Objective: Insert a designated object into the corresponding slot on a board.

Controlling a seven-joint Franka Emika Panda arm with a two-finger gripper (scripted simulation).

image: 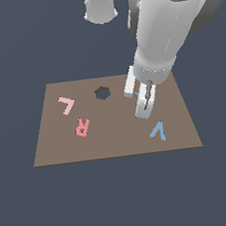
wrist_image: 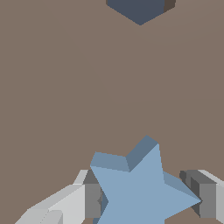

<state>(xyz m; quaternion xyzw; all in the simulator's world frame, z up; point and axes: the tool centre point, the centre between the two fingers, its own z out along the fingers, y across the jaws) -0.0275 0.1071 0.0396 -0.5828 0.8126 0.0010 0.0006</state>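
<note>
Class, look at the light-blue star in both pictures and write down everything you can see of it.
The star is a flat, light-blue, five-pointed piece with a plain matte top and darker bevelled sides. In the wrist view it sits between the two fingers of the tool, over the brown board; whether the fingers press it cannot be told. In the exterior view the arm hides nearly all of it.

In the exterior view the fingers (image: 130, 86) cover nearly all of the light-blue star (image: 136, 95), just right of centre; only a sliver shows. The star-shaped slot cannot be seen there.

In the wrist view the star (wrist_image: 142, 192) and the fingers (wrist_image: 92, 199) are cut off by the bottom edge, and the hexagonal hole (wrist_image: 138, 9) by the top edge.
</note>
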